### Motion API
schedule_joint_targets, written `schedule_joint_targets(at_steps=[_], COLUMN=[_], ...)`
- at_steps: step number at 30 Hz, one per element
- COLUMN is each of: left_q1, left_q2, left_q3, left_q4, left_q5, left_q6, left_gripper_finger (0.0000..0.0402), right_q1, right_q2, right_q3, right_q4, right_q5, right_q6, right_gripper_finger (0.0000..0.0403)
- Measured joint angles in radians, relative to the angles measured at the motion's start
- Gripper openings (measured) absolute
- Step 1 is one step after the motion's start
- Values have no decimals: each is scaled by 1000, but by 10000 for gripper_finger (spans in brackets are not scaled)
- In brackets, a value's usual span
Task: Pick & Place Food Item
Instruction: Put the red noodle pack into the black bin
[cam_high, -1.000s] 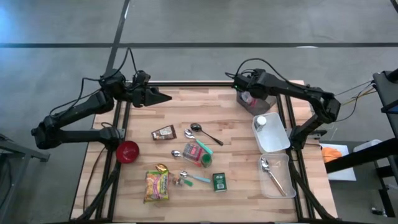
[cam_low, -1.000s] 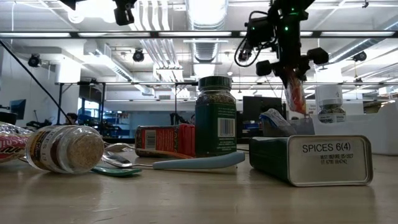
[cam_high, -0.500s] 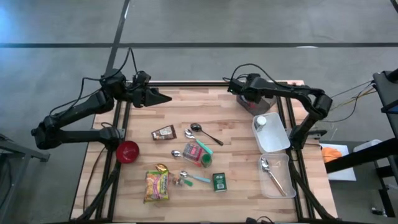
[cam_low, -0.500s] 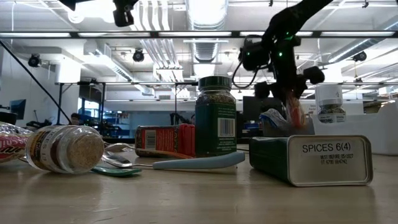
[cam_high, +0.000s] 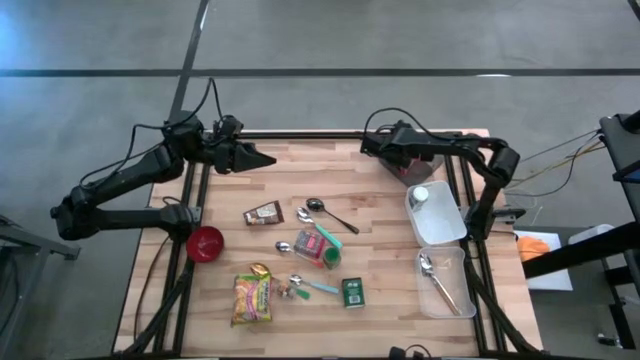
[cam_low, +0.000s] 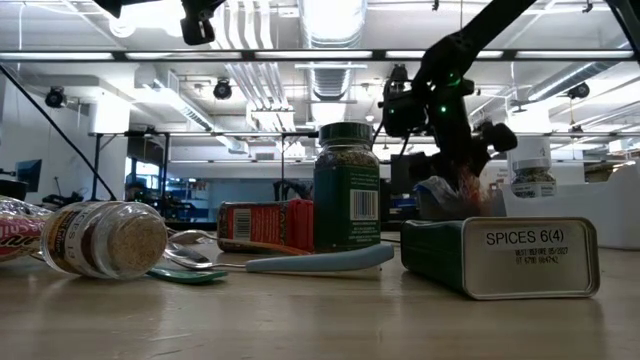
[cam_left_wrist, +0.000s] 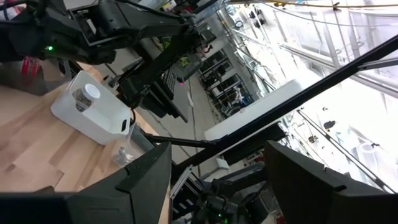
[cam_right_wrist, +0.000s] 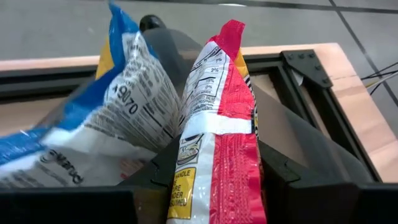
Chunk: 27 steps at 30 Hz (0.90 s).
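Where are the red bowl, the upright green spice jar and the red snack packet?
red bowl (cam_high: 205, 243), high view, its middle.
green spice jar (cam_low: 346, 200), low view, its label.
red snack packet (cam_right_wrist: 217, 149), right wrist view, its middle.

Seen beyond the left one of two dark, spread gripper fingers, a white rectangular tub holding a small white-capped jar sits at the edge of a wooden table, with the other dark arm stretched above it.
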Motion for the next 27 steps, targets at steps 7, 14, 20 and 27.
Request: schedule_joint_targets(at_steps=[7,14,20,27], left_q1=[0,0,0,0], left_q2=[0,0,0,0], left_q3=[0,0,0,0], left_q4=[0,0,0,-14], left_q5=[0,-2,-2,-2], left_q6=[3,5,2,2], left_gripper_finger=[257,257,257,257], right_q1=[0,1,3,4], right_q2=[5,5,-20,-102], right_q3=[0,0,0,0], right_q4=[6,21,66,99], right_q5=[-13,-27,-47,-57], right_q6=[-24,-79,-136,-190], right_gripper_finger=[173,230,276,325])
